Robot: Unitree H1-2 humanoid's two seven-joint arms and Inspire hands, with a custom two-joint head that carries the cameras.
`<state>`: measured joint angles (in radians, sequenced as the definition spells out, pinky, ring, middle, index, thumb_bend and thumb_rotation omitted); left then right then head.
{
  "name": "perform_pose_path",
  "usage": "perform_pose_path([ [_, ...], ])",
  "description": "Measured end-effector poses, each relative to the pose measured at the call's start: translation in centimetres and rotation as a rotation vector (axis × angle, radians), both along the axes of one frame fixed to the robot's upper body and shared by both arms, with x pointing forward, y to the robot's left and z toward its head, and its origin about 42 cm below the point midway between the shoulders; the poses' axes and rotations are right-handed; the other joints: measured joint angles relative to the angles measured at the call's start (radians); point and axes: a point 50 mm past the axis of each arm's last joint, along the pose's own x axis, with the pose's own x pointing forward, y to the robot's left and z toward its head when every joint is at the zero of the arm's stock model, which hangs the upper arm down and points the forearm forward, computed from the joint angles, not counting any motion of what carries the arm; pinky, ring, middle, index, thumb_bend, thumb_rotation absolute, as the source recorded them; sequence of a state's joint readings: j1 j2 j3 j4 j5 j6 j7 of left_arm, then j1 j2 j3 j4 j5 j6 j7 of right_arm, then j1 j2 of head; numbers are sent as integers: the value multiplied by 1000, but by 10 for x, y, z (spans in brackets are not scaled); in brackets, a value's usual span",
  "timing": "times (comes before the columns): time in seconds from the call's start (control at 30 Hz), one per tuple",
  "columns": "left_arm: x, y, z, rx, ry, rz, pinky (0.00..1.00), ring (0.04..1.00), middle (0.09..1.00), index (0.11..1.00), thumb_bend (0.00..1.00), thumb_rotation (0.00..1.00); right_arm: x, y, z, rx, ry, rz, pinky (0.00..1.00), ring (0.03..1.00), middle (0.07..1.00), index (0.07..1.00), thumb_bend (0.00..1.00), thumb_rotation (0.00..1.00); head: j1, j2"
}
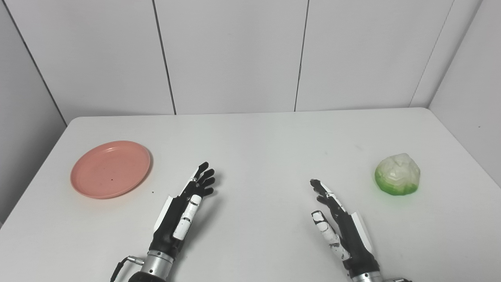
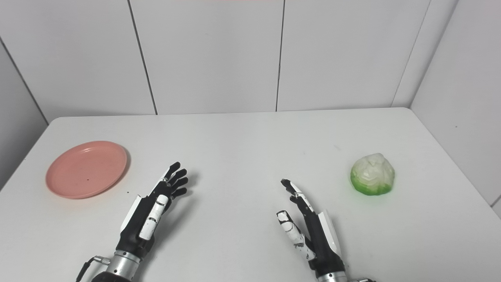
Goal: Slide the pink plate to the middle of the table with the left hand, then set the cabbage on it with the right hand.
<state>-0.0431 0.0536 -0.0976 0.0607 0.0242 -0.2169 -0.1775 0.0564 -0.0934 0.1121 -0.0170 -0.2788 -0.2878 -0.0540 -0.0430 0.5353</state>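
Left eye view, pink plate point(image 1: 110, 169) empty, cabbage point(image 1: 397, 174) apart

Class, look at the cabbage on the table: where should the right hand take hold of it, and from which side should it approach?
Probably the rounded sides of the cabbage, fingers wrapping over its pale domed top from above. It sits dome-up on its green base, alone on the table, so nothing blocks a descent. The right hand is open, apart from it on the inner side, so it would come in from there.

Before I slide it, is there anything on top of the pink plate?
Nothing lies on the pink plate: its bare face shows only a tiny dark speck. The cabbage sits far off on the right. What lies under the plate is hidden.
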Motion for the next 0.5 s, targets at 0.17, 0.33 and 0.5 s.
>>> perform_pose_path([
  [0.17, 0, 0, 0, 0, 0, 0, 875, 911, 933, 936, 519, 979, 0, 0, 0, 0, 0, 0, 873, 902, 899, 880, 293, 1000, 3, 3],
  [0.33, 0, 0, 0, 0, 2, 0, 873, 910, 932, 937, 527, 980, 0, 0, 0, 0, 1, -1, 878, 903, 899, 878, 296, 1000, 2, 9],
  [0.5, 0, 0, 0, 0, 3, 0, 873, 909, 931, 935, 525, 979, 0, -1, 0, 6, 2, -2, 879, 906, 901, 878, 305, 1000, 2, 9],
])
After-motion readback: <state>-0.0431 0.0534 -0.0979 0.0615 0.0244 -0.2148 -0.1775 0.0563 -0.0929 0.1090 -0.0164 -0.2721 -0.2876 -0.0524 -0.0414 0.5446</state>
